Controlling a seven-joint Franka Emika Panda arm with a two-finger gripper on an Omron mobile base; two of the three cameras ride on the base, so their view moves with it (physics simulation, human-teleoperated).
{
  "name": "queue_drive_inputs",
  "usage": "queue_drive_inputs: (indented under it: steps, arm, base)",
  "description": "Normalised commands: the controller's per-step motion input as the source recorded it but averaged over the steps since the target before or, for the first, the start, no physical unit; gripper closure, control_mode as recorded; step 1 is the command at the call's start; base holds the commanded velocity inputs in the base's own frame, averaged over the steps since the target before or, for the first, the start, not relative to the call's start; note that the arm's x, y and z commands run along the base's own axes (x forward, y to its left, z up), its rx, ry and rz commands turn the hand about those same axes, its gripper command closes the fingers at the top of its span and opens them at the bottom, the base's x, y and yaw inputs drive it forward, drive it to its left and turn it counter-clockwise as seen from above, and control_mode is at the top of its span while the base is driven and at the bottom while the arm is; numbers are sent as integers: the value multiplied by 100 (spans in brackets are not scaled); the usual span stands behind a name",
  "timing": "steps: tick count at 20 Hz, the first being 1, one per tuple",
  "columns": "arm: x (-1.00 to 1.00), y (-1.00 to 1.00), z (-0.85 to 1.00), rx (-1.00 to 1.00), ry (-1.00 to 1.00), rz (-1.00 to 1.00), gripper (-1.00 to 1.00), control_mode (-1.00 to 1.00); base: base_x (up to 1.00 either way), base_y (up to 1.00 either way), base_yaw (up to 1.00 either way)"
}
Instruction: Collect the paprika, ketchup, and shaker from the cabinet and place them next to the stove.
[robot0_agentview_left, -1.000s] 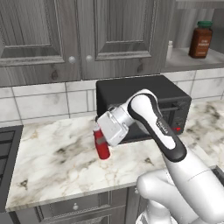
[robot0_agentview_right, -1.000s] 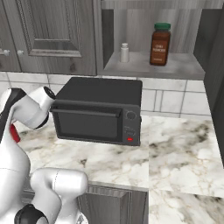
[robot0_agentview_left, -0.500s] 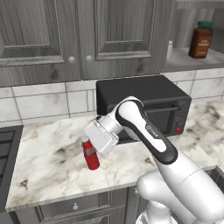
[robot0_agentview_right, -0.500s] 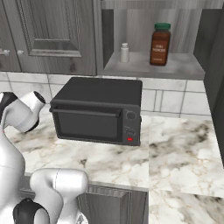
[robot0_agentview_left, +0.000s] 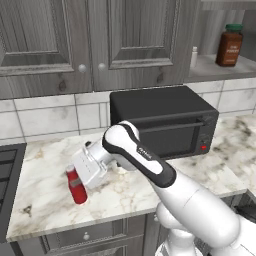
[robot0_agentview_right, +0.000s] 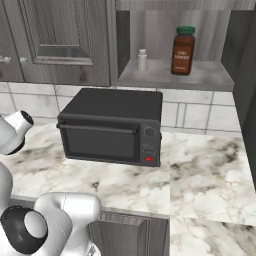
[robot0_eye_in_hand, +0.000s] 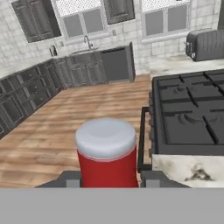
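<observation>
The ketchup (robot0_agentview_left: 77, 187) is held tilted over the marble counter (robot0_agentview_left: 45, 195), to the left of the toaster oven (robot0_agentview_left: 165, 125) and nearer the counter's front edge, with the gripper (robot0_agentview_left: 78, 182) clamped on its upper part. Half a second ago the bottle was held a little further right and closer to the oven; a full second ago it was closer again, so the arm has carried it leftward, away from the oven and toward the stove (robot0_agentview_left: 7, 172) at the counter's left end. In the hand view the ketchup (robot0_eye_in_hand: 107, 153) shows its white cap between the two fingertips (robot0_eye_in_hand: 70, 178), with the stove (robot0_eye_in_hand: 188, 113) beyond it to the right. I cannot tell whether its base touches the counter or hangs just above.

The paprika (robot0_agentview_left: 229, 45) and the shaker (robot0_agentview_left: 194, 57) sit where they were, in the open cabinet (robot0_agentview_left: 220, 70) above and right of the oven. From the right base view the shaker (robot0_agentview_right: 142, 60) is left of the paprika (robot0_agentview_right: 183, 50), well apart, both upright on the cabinet (robot0_agentview_right: 170, 77) shelf.
</observation>
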Motion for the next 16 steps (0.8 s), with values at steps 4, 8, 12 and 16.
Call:
queue_drive_inputs:
  steps: [4, 8, 12, 16]
  arm:
    - [30, 49, -15, 11, -2, 0, 100, -100]
    - [42, 28, -5, 14, -2, 0, 100, -100]
    - [44, 26, -5, 11, -1, 0, 100, -100]
    - [43, 30, -12, 4, 0, 0, 100, -100]
  base:
    - [0, 0, 0]
    - [0, 0, 0]
    - [0, 0, 0]
    - [0, 0, 0]
